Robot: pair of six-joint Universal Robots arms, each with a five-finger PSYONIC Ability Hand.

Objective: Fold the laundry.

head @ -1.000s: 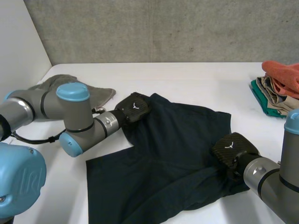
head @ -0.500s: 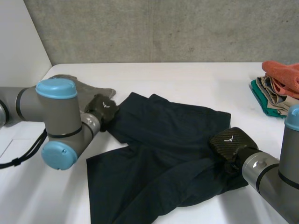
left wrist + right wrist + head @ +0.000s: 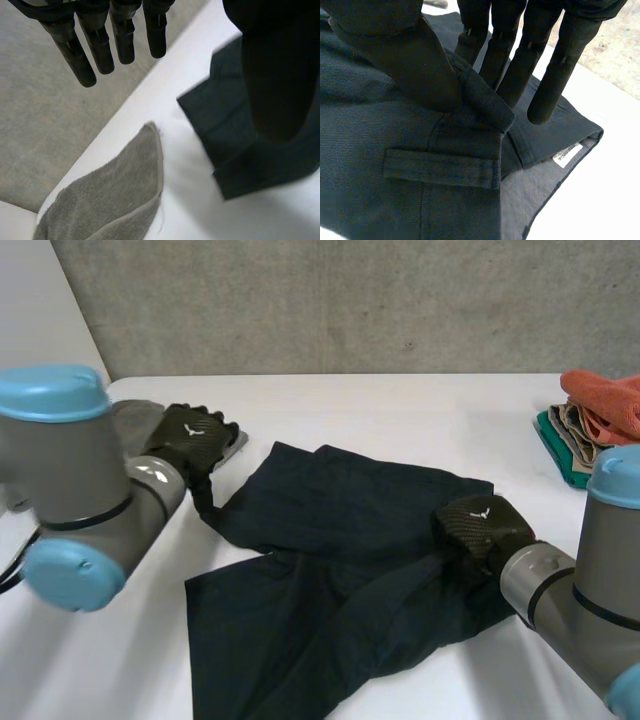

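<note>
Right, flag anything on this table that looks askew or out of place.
The dark shorts lie crooked and bunched, not flat. The waistband pinched in the right hand is turned over, showing the inside label. A grey towel lies loose at the table's far left, away from the folded stack on the right.

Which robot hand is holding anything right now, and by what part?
Right robot hand pinches the dark garment at its waistband. A corner of it runs up to the left robot hand; grip there cannot be told.
</note>
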